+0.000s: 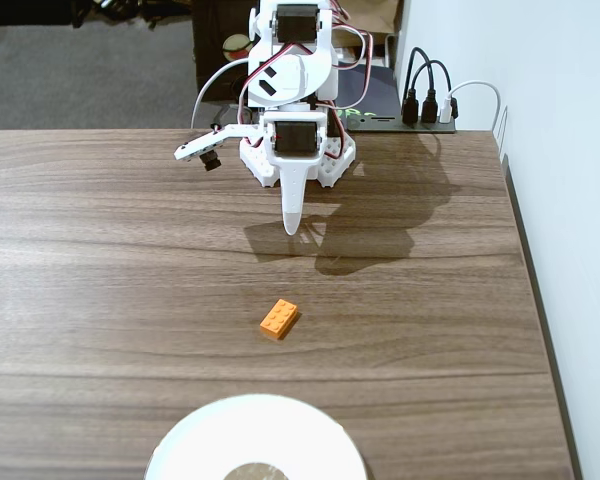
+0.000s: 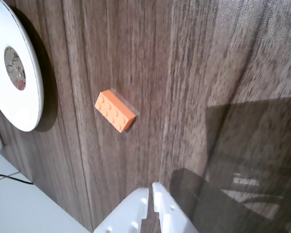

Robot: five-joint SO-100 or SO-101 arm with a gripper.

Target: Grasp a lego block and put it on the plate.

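Around: I see a brown wood bench [image 1: 100, 250], a white wall on the right in the fixed view, and black plugs [image 1: 428, 105] with wires at the far edge behind the arm.
In the way: I see only bare wood between the end effector [image 1: 292, 222] and the brick [image 1: 280, 319].
End effector: its two white tips sit close together, almost shut, and it holds nothing. It hangs above the bench with its tip pointing down.
Brick: the orange brick lies flat on the bench, studs up, turned at a slant. In the fixed view it is between the end effector and the plate [image 1: 255, 440], touching neither.
Plate: white, at the near edge, partly cut off.
Wrist view only: I see the tips [image 2: 152, 194] up close.
Fixed view only: I see the arm, cut off at the top.
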